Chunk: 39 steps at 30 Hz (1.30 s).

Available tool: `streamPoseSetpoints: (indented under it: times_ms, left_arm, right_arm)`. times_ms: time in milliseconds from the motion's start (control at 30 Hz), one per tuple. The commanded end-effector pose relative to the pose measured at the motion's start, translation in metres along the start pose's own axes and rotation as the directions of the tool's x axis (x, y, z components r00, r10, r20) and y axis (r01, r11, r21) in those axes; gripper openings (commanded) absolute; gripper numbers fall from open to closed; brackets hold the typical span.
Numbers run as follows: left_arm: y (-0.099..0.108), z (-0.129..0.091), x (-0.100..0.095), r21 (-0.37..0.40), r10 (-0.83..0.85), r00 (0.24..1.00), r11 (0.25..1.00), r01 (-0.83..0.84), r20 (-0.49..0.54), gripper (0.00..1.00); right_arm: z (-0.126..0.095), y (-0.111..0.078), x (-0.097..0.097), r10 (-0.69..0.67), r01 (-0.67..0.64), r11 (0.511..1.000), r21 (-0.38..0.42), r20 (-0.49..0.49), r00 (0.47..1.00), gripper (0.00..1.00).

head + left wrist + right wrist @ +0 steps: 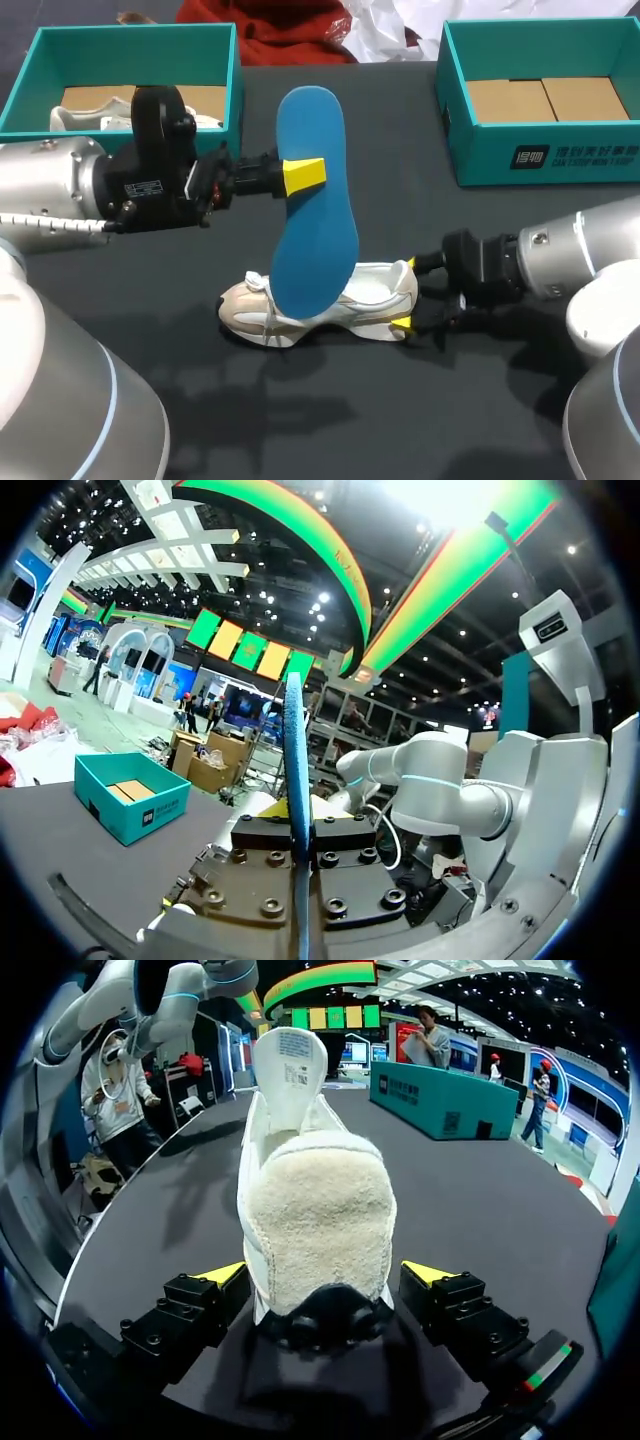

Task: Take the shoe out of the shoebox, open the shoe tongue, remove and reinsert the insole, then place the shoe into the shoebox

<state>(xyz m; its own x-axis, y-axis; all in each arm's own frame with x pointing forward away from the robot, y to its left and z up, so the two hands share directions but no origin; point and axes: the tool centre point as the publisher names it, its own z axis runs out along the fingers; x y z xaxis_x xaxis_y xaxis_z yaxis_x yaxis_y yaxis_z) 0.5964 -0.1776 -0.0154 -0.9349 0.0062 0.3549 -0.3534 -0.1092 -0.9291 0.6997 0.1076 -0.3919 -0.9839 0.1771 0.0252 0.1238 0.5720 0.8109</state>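
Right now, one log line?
left gripper: shut on insole | insole: upright over shoe | right gripper: open astride heel | shoe: on table

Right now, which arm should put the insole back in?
Left. The left gripper is shut on the blue insole, held upright high above the shoe. The right gripper sits at the shoe's heel, probably better placed to steady it.

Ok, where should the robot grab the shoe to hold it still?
Probably best to grab the shoe by its heel, from behind, with the right pincer. The heel points straight at that pincer and fits between its open fingers, leaving the mouth free for the blue insole the left pincer holds.
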Motion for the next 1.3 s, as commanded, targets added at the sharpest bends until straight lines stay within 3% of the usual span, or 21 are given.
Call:
streamPoseSetpoints:
  times_ms: [33,267,400,567,800,1067,1300]
  left_arm:
    - [-0.003,0.008,0.007,0.004,0.001,1.0,1.0,-0.001,0.017,0.0]
    - [-0.003,0.008,0.007,0.004,0.001,1.0,1.0,-0.001,0.017,0.0]
    - [-0.003,0.008,0.007,0.004,0.001,1.0,1.0,-0.001,0.017,0.0]
    - [-0.003,0.008,0.007,0.004,0.001,1.0,1.0,-0.001,0.017,0.0]
    - [-0.003,0.008,0.007,0.004,0.001,1.0,1.0,-0.001,0.017,0.0]
    - [-0.003,0.008,0.007,0.004,0.001,1.0,1.0,-0.001,0.017,0.0]
    - [-0.003,0.008,0.007,0.004,0.001,1.0,1.0,-0.001,0.017,0.0]
  right_arm:
    - [-0.016,0.011,0.001,0.012,-0.01,0.97,0.244,-0.005,1.0,1.0]
    - [-0.032,0.022,0.004,0.028,-0.029,0.9,0.434,0.009,1.0,1.0]
    - [-0.04,0.032,0.006,0.025,-0.027,0.873,0.487,0.011,1.0,1.0]
    - [-0.051,0.043,0.009,0.06,-0.068,0.787,0.613,0.033,0.998,1.0]
    - [-0.057,0.057,0.013,0.047,-0.066,0.683,0.727,0.047,0.998,1.0]
    - [-0.06,0.066,0.013,0.001,-0.037,0.636,0.771,0.048,0.999,1.0]
    - [-0.055,0.076,0.011,-0.051,0.015,0.629,0.777,0.022,0.998,1.0]
